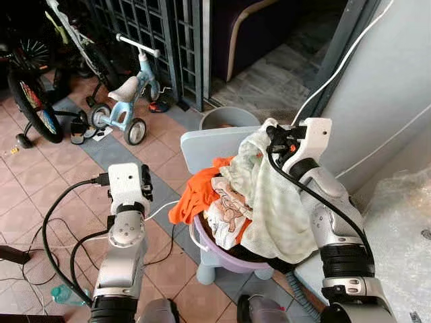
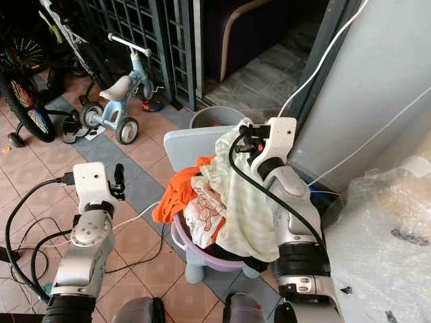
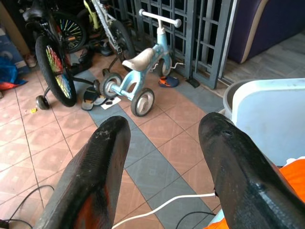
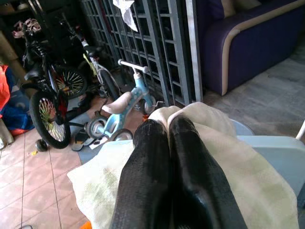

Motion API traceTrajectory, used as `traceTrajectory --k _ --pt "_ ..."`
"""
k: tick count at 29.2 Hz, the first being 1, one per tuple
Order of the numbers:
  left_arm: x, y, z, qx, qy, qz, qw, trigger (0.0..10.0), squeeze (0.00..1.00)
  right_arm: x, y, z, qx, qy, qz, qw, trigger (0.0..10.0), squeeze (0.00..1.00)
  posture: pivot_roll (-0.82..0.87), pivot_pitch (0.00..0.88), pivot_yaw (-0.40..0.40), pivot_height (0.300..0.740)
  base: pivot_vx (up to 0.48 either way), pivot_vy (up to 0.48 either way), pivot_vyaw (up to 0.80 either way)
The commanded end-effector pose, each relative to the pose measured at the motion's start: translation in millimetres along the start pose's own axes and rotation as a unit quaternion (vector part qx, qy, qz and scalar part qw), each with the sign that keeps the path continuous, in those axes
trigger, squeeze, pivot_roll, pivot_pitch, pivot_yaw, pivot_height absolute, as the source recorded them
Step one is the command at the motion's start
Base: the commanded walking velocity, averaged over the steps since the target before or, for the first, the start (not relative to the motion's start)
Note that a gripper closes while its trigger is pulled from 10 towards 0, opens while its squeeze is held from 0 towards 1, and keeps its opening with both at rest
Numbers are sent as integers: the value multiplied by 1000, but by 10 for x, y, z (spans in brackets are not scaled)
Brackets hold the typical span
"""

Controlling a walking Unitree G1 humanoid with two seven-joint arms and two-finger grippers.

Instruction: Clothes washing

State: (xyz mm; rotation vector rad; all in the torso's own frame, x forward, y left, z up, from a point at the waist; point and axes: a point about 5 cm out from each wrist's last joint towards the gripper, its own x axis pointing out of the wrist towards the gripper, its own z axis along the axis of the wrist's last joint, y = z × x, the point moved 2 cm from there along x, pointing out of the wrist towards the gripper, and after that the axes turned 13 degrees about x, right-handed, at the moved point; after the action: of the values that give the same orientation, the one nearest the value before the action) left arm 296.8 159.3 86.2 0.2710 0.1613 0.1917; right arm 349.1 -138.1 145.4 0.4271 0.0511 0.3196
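A lilac laundry basket (image 1: 232, 259) stands on a pale blue stool (image 1: 212, 142), heaped with clothes. A pale green cloth (image 1: 266, 202) hangs from my right gripper (image 1: 271, 128), which is shut on its top edge and lifted above the heap; in the right wrist view the cloth (image 4: 224, 157) spreads around the closed fingers (image 4: 147, 171). An orange garment (image 1: 195, 195) and a printed white one (image 1: 225, 208) lie in the basket. My left gripper (image 1: 145, 180) is open and empty, held left of the basket over the tiles, its fingers (image 3: 100, 167) wide apart.
A grey bucket (image 1: 229, 118) sits behind the stool. A blue tricycle (image 1: 128, 101) and bicycles (image 1: 34, 101) stand at the far left by a metal gate (image 1: 155, 33). Cables (image 1: 60, 235) trail on the tiled floor. A grey wall (image 1: 377, 81) and a plastic-wrapped surface (image 1: 404, 229) are at right.
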Motion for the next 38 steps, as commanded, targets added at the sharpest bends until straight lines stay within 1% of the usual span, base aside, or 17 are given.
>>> traceTrajectory --k 1,2,3,4,5,9,12,13,15,18,21,22,23,24,28,32,38 --pt "8 -11 -12 3 4 0 1000 10000 0 -68 86 -61 2 11 35 999 0 0 -28 72 -2 740 0 0 0" --pt "8 -10 -12 3 4 0 1000 10000 0 -87 118 -72 5 13 48 999 0 0 -28 72 -2 740 0 0 0" --pt "9 -9 -13 3 4 0 1000 10000 0 -142 219 -102 12 27 92 995 0 0 -28 73 -1 740 0 0 0" --pt "9 -9 -13 3 4 0 1000 10000 0 -142 219 -102 12 27 92 995 0 0 -28 73 -1 740 0 0 0" --pt "9 -6 -14 2 4 1 1000 10000 0 -197 311 -108 22 36 131 990 0 0 -30 73 0 740 0 0 0" --pt "14 -5 -15 4 4 0 1000 10000 0 -290 423 -103 35 55 188 980 0 0 -36 73 3 740 0 0 0" --pt "23 -25 -6 5 3 -4 1000 10000 0 -312 355 -223 -22 94 186 978 0 0 -38 73 5 740 0 0 0" --pt "27 -31 0 5 2 -5 1000 10000 0 -289 167 -390 -116 133 137 975 0 0 -39 74 6 740 0 0 0" --pt "30 -36 4 6 1 -6 1000 10000 0 -287 28 -468 -166 151 98 970 0 0 -35 76 5 740 0 0 0" --pt "28 -34 3 7 1 -6 1000 10000 0 -291 -69 -497 -165 158 60 972 0 0 -30 77 5 740 0 0 0" --pt "21 -17 -9 8 2 -4 1000 10000 0 -352 -97 -575 -184 190 54 963 0 0 -29 80 5 740 0 0 0" --pt "19 -14 -17 8 4 -4 1000 10000 0 -372 -91 -591 -177 195 60 963 9804 631 -29 80 5 740 0 0 0" --pt "20 -14 -18 8 4 -3 1000 10000 0 -374 -87 -593 -173 195 62 963 9804 631 -29 80 5 740 0 0 0" --pt "19 -23 -16 9 4 -7 1000 10000 0 -348 -84 -532 -175 170 64 968 10000 1000 -33 83 6 740 0 0 0" --pt "18 -32 -18 10 5 -9 1000 10000 0 -298 -78 -403 -188 132 63 971 10000 1000 -36 83 5 740 0 0 0" --pt "16 -41 -23 10 6 -12 1000 10000 0 -274 -115 -202 -174 100 65 978 10000 1000 -36 85 5 740 0 0 0" --pt "13 -31 -34 8 8 -11 1000 10000 0 -487 -10 -32 -174 102 166 965 10000 1000 -37 88 0 740 0 0 0"
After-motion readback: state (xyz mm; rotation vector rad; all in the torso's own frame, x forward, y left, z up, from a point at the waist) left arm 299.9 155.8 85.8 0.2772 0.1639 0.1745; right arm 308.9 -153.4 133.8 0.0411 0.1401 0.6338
